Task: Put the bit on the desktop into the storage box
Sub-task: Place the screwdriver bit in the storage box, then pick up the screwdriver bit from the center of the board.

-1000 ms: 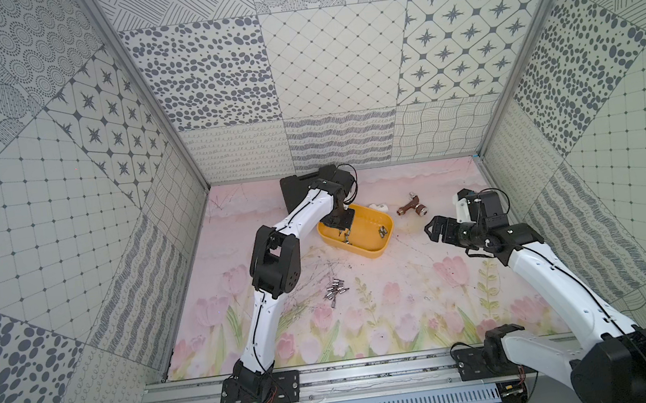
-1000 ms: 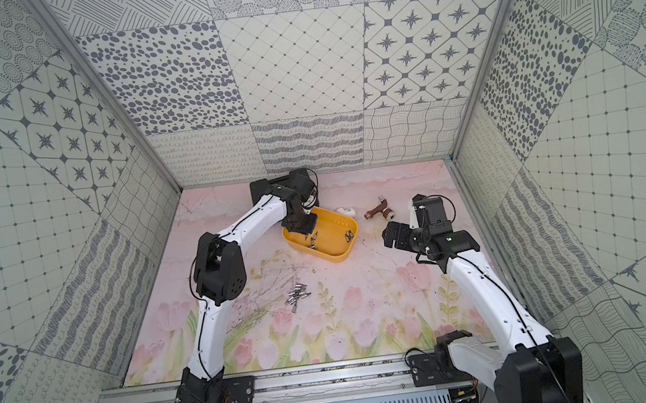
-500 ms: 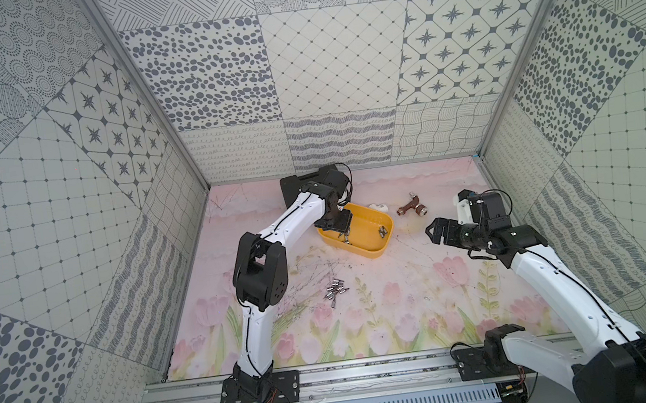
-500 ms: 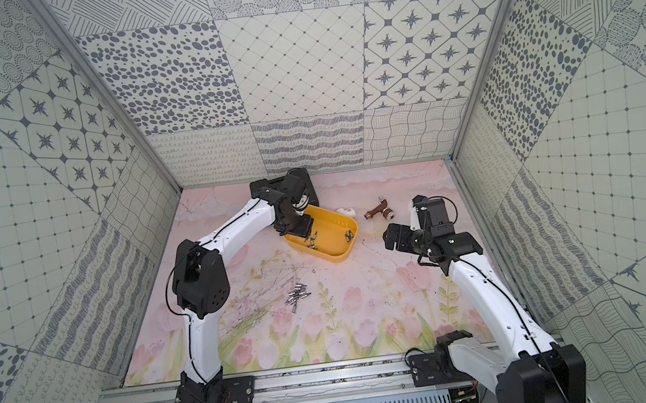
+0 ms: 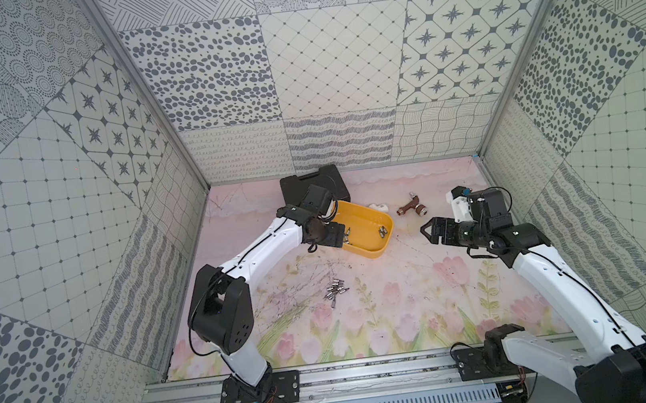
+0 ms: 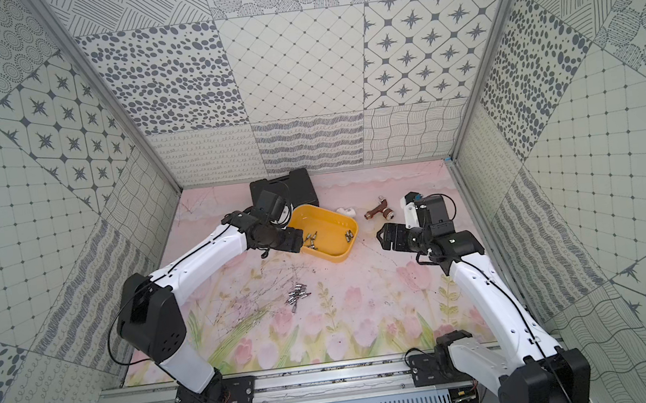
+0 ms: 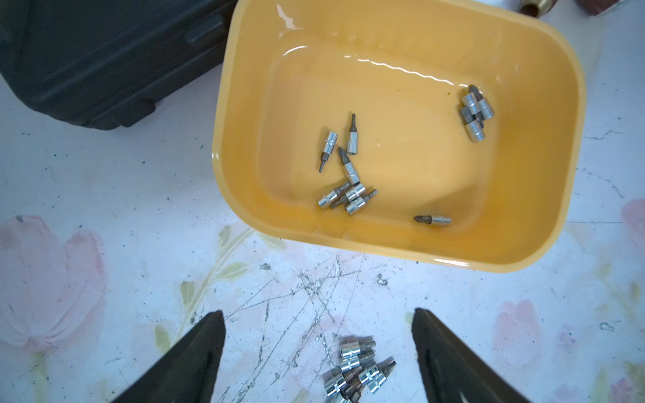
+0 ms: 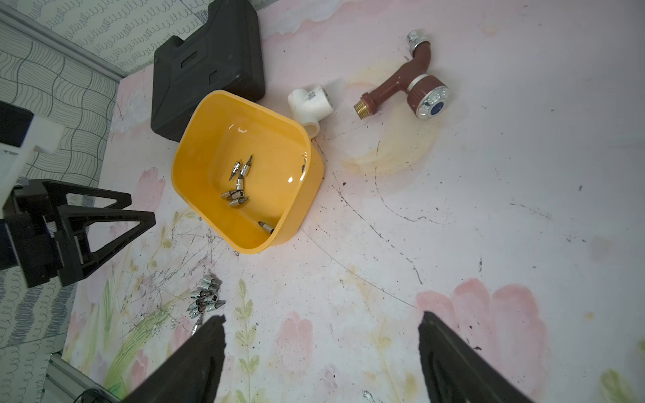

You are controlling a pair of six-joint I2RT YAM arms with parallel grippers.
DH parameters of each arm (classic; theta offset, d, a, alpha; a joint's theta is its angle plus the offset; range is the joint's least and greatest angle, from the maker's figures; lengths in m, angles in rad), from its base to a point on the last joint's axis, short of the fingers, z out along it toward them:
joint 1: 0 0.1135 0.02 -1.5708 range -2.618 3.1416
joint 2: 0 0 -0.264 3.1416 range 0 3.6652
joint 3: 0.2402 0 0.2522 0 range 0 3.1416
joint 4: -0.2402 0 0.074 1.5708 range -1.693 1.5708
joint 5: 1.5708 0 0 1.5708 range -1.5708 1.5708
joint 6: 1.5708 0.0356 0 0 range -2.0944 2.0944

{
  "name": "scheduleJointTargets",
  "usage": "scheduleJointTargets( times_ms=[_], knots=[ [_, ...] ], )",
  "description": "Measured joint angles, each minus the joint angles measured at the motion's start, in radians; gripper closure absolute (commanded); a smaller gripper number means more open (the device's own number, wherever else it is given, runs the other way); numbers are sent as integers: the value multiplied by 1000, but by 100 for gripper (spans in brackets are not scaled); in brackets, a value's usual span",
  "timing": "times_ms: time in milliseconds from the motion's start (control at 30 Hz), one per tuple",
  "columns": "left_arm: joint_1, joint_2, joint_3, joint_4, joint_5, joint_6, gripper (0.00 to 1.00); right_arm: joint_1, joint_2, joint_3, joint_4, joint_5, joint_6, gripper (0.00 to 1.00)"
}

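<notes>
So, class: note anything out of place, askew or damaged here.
The mat is heavily scratched between the box and the heap of bits. The box sits skewed to the mat's edges. Nothing looks broken.

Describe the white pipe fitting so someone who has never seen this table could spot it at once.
Find the yellow storage box near the back of the table. Behind it, between the black tool case and the brown tap, lies the white pipe fitting. Unlike its neighbours it is white: a short labelled elbow.
</notes>
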Motion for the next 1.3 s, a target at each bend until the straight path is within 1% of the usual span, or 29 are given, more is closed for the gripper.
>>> scheduleJointTargets(
  times_ms=[133, 300, 467, 667, 800, 1033, 1300],
  knots=[
    [0, -114, -153, 76, 11, -66, 8, 68, 8, 28, -3, 26, -15, 19],
    [0, -235, -310, 152, 21, -149, 5, 183, 55, 79, -15, 91, -44, 22],
    [2, -332, -422, 200, 17, -219, 1, 291, 127, 135, -37, 163, -79, 26],
    [28, -409, -515, 232, 8, -283, 1, 402, 225, 184, -56, 232, -119, 30],
    [82, -439, -561, 253, 24, -322, 1, 481, 292, 208, -69, 259, -151, 30],
    [207, -482, -626, 274, 82, -374, 1, 624, 407, 231, -86, 297, -227, 30],
    [348, -532, -680, 294, 161, -406, 1, 733, 554, 300, -113, 336, -340, 29]
  ],
)
